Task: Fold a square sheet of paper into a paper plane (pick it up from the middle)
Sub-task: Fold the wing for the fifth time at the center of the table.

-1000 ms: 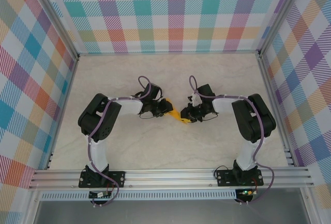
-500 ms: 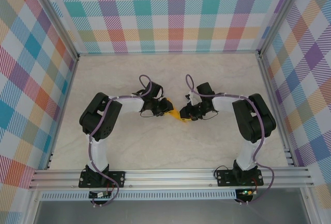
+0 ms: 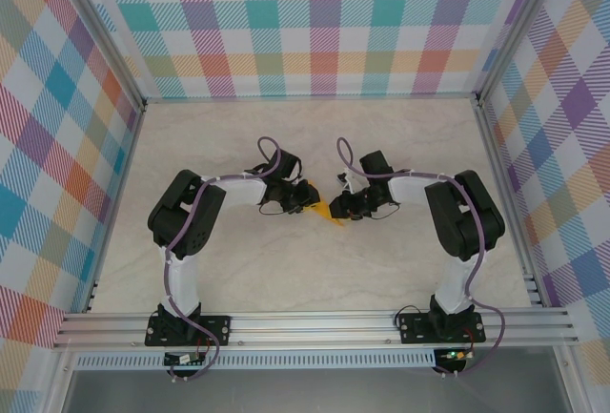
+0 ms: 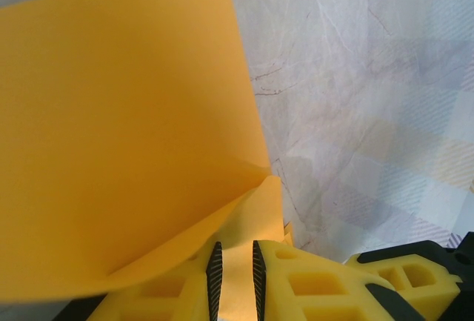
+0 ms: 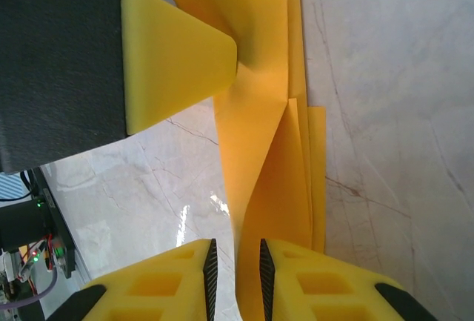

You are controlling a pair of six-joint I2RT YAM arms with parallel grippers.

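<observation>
The left arm had stayed still, and the right one had wiggled its pinch a tiny bit. The paper (image 3: 328, 211) had stayed between the two grippers, near the middle of the table (image 3: 286, 270).

The left gripper (image 4: 233, 250) was pinched nearly shut on one edge of the paper, which curled up in front of it. The right gripper (image 5: 235, 250) was pinched on the other side, where a few layers lay folded together. I think they were still working on a fold, and the plane was not made yet.

The table was pale, like marble. Bright checked walls (image 3: 324, 22) stood on three sides, with a metal rail (image 3: 315, 327) in front.
</observation>
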